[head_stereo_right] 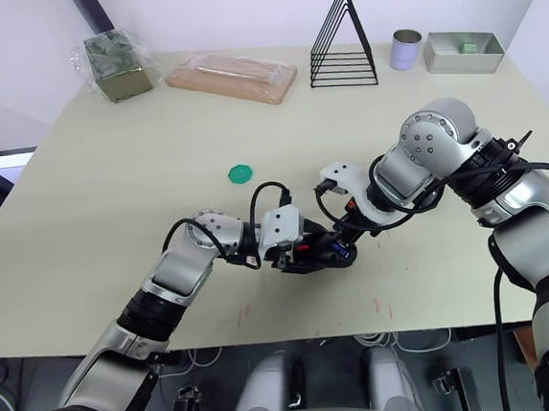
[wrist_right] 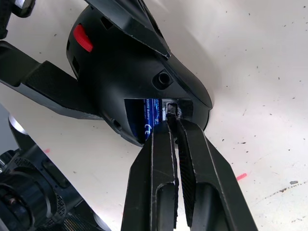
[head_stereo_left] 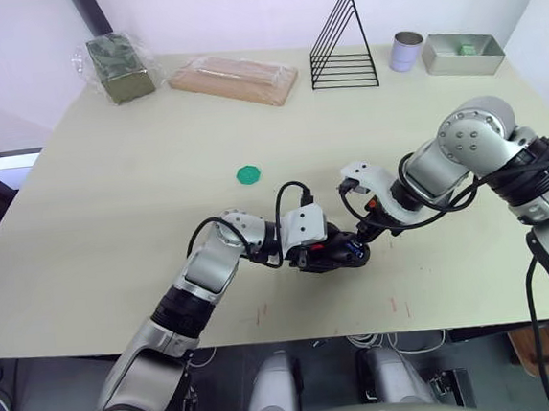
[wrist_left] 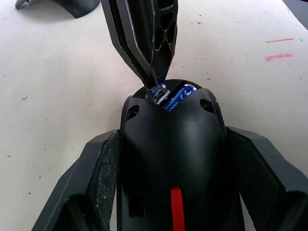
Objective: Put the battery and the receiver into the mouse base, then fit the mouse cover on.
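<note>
the base [wrist_left: 171,159] is clamped between the left gripper [wrist_left: 168,192] fingers. the battery [wrist_right: 150,120] is seated inside. the receiver [wrist_right: 172,109] is pinched by the right gripper [wrist_right: 174,126] at its slot.

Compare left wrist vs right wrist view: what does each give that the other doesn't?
Left wrist view: the left tool's pads bracketing both sides of the mouse base, and part of the mouse cover lying apart on the table.

Right wrist view: the right tool seen from behind, fingers nearly together, tips pressing a small metal piece, probably the receiver, into the slot beside the battery; also the base's round screw hole.

Both: battery already seated in the base, red patch, right tool tips at the compartment, red marks on the table.
</note>
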